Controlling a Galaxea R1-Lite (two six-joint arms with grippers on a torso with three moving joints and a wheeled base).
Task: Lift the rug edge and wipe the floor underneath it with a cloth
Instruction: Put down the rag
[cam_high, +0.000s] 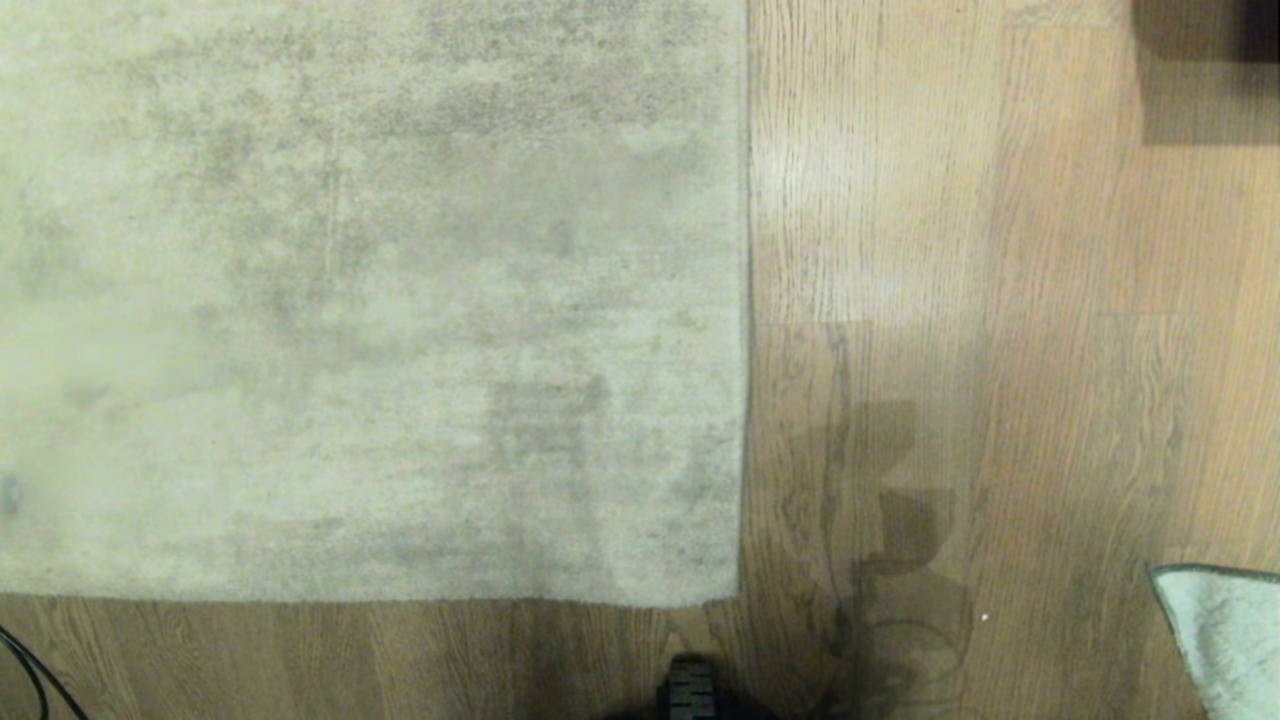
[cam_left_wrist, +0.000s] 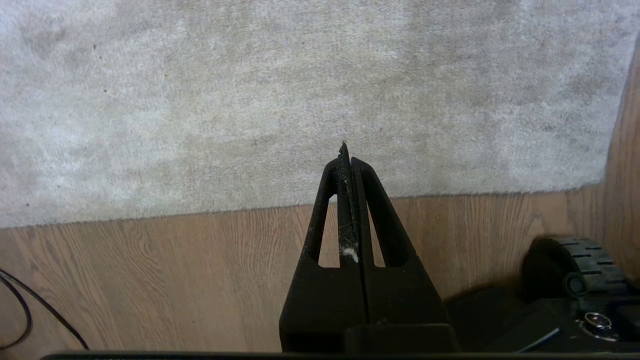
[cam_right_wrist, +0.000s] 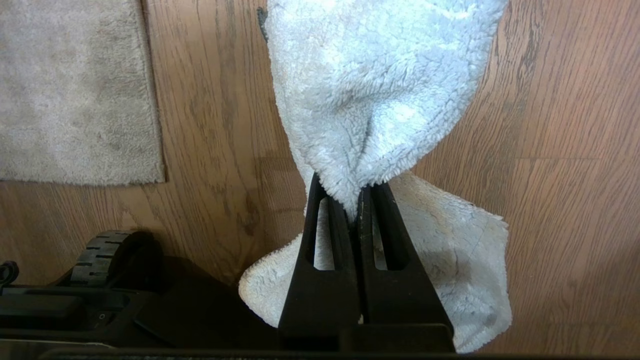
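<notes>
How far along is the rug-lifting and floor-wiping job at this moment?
Early or between passes. Done: the right claw is shut on the cloth, which hangs above the floor. In hand: the left claw is shut and empty, poised by the rug edge. Left: the rug lies flat, corner down, so lifting it and wiping underneath remain. Nothing shows whether any wiping has happened.

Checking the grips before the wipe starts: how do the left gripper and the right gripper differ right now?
The left gripper has its jaws shut on nothing; the right gripper is shut on the cloth. The left gripper hangs over the rug edge, which lies flat; the right gripper hangs over bare floor, apart from the rug. Both are black, with slotted fingers.
</notes>
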